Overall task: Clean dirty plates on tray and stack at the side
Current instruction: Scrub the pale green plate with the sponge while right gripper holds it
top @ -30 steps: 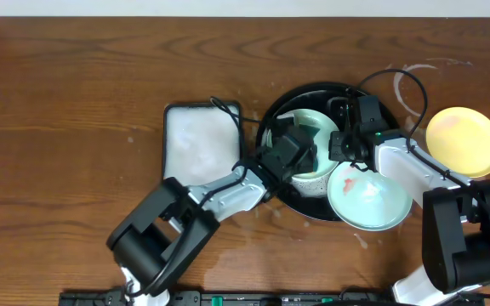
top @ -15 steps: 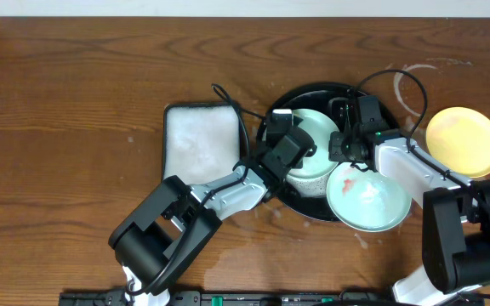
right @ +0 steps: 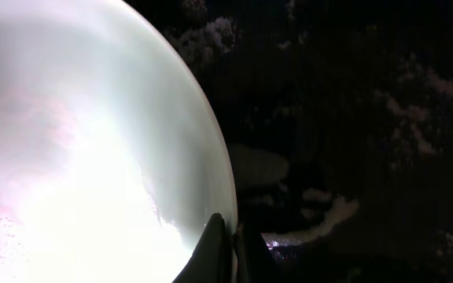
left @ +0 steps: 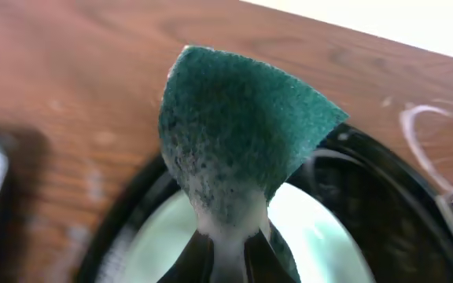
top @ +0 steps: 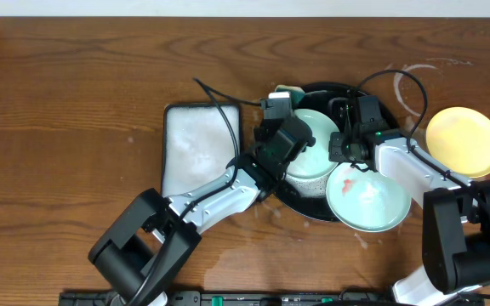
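The black tray (top: 390, 104) holds one mint plate (top: 313, 140), and foam streaks its floor (right: 329, 216). A second mint plate (top: 371, 200) with red smears hangs tilted over the tray's front right rim. My right gripper (top: 348, 160) is shut on that plate's edge; in the right wrist view its fingertips (right: 228, 236) pinch the rim of the plate (right: 77, 157). My left gripper (left: 229, 248) is shut on a soapy green sponge (left: 242, 134), held above the tray's far left rim (top: 284, 92), over the mint plate (left: 329, 236). A yellow plate (top: 464, 140) lies on the table, right of the tray.
A white foam-filled rectangular tray (top: 196, 144) sits just left of the black tray, and a black cable (top: 219, 106) arcs over it. A pale ring mark (top: 419, 76) shows on the wood behind the yellow plate. Wet spots lie in front of the tray.
My left gripper has drawn the sponge off the mint plate in the tray, away toward the tray's far left rim. The right gripper and its plate have not moved.
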Controlling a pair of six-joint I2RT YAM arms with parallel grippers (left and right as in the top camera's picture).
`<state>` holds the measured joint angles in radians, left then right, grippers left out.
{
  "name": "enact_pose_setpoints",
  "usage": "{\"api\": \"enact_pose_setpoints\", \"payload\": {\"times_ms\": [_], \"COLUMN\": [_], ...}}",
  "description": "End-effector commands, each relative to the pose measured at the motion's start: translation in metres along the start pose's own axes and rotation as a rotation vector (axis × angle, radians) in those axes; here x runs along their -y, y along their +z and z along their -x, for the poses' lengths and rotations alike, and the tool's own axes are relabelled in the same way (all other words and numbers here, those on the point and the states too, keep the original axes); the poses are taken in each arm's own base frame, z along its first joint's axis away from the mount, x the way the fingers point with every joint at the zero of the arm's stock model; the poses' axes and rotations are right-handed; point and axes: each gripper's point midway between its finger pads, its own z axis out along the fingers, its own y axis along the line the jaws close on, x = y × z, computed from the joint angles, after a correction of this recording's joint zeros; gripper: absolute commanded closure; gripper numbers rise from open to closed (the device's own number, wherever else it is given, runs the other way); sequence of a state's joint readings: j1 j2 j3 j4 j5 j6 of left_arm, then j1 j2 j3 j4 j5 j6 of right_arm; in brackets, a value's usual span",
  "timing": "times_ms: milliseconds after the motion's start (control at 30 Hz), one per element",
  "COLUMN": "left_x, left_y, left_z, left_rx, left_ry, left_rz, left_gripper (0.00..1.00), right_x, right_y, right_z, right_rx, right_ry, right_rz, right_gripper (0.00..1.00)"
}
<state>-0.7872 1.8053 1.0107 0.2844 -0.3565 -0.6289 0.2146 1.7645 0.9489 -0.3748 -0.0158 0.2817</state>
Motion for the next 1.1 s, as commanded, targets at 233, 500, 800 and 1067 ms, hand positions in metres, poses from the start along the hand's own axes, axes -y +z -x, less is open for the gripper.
{"api": "enact_pose_setpoints", "payload": {"times_ms": [233,500,800,1067], "left_x": [0.004,-0.023,-0.073,-0.052], "left_y": [0.031,0.047,0.038,0.008], "left_z": [-0.036,-0.07,-0.035,0.029], "left_rx": [-0.073,-0.137,-0.086,0.067], "left_ry": [-0.28,-0.181,0.17,0.139], "left_rz": [-0.04,0.048,0.229,0.197], "left_gripper": [0.93,0.92,0.92,0.92], "right_x": [0.002,0.002,0.003,0.003], "right_y": [0.003,0.003,0.003,0.003], "right_z": [-0.018,-0.02,-0.022,-0.022], "right_rx": [-0.058,-0.065,-0.076,-0.077], "right_ry": [-0.005,-0.005,-0.005,-0.005], "right_rz": [-0.01,-0.012,-0.015,-0.015], "right_gripper": [0.99,0.99,0.99,0.99]}}
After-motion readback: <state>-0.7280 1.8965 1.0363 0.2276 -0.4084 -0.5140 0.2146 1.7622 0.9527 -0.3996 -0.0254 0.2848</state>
